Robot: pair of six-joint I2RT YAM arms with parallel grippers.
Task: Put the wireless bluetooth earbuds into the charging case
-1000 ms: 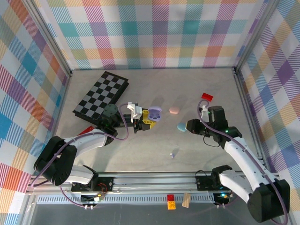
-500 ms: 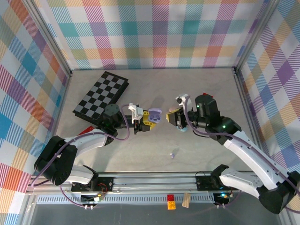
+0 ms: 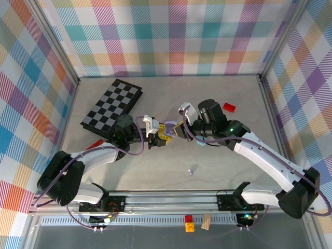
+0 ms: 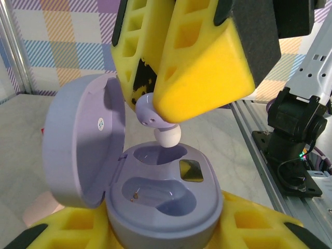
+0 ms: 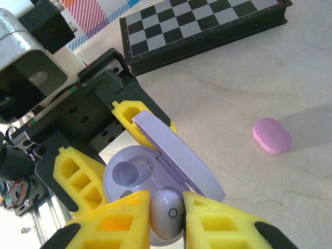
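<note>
My left gripper [image 3: 158, 133] is shut on a lavender charging case [image 4: 166, 202], its yellow fingers [image 4: 259, 228] clamping the base from both sides. The lid [image 4: 85, 148] stands open to the left, and both wells are empty. My right gripper [image 5: 167, 220] is shut on a lavender earbud [image 5: 167, 211]. The earbud [image 4: 158, 122] hangs tip down just above the case's far well, very close to its rim. In the top view the two grippers meet at the case [image 3: 170, 126] in mid-table. A second small lavender earbud [image 3: 191, 170] lies loose on the table nearer the arms.
A folded chessboard [image 3: 111, 106] lies at the back left, close behind the left arm. A closed pink case [image 5: 272, 135] rests on the table beyond the lavender case. A red block [image 3: 229, 107] sits behind the right arm. Plaid walls enclose the table.
My right arm has swung left from the right side of the table to the case, gripper shut throughout. The left gripper and the case have barely moved.
</note>
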